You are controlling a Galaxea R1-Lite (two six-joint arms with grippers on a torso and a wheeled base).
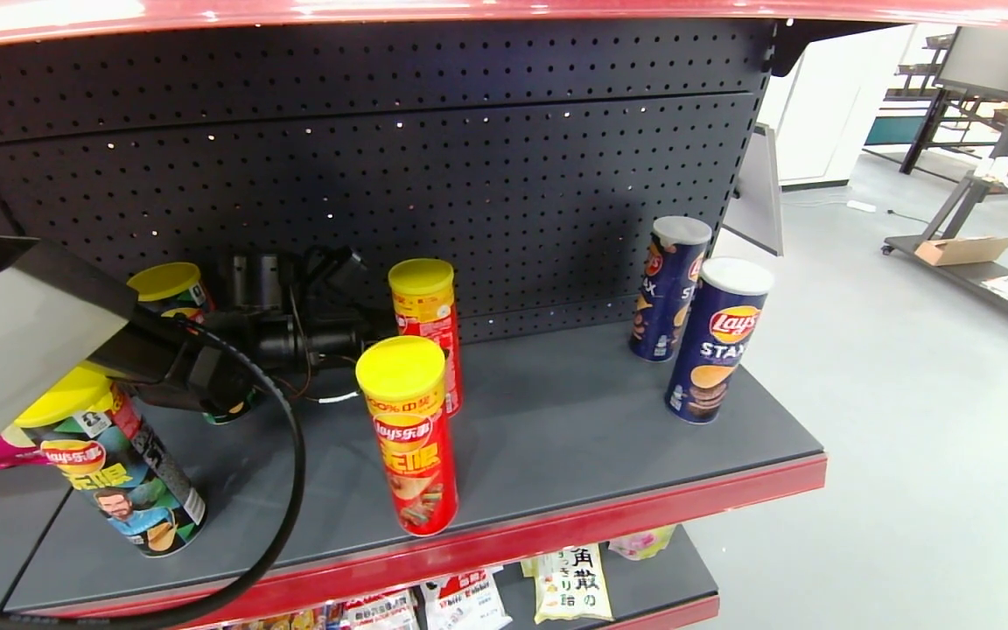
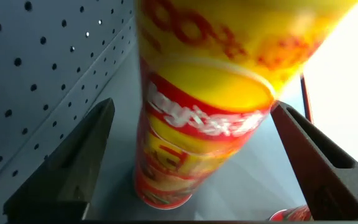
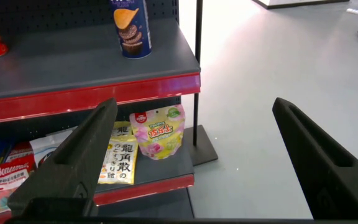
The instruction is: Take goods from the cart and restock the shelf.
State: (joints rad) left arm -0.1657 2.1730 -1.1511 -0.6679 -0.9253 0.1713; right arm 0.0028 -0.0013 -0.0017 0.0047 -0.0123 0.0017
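Your rear can stands upright on the shelf, close in front of the pegboard. Treat it as a light, stiff cardboard tube: glossy and likely slick, tall and narrow, so a nudge near the top could tip it and a hard squeeze could dent it.

The left gripper has its jaws spread wide on either side of this can. There is a gap on each side, and the fingers are not touching it. If you need to grip it, take the body around the middle, square to the jaws. Stay off the yellow lid, which would probably pop or slide.

The front can stands just ahead of the rear can, near the shelf's red lip, so watch it if you swing outward. The blue cans stand well apart from the rear can, on its right. The right gripper hangs well away from it, out in front of the shelf and lower, with jaws apart and nothing between them.
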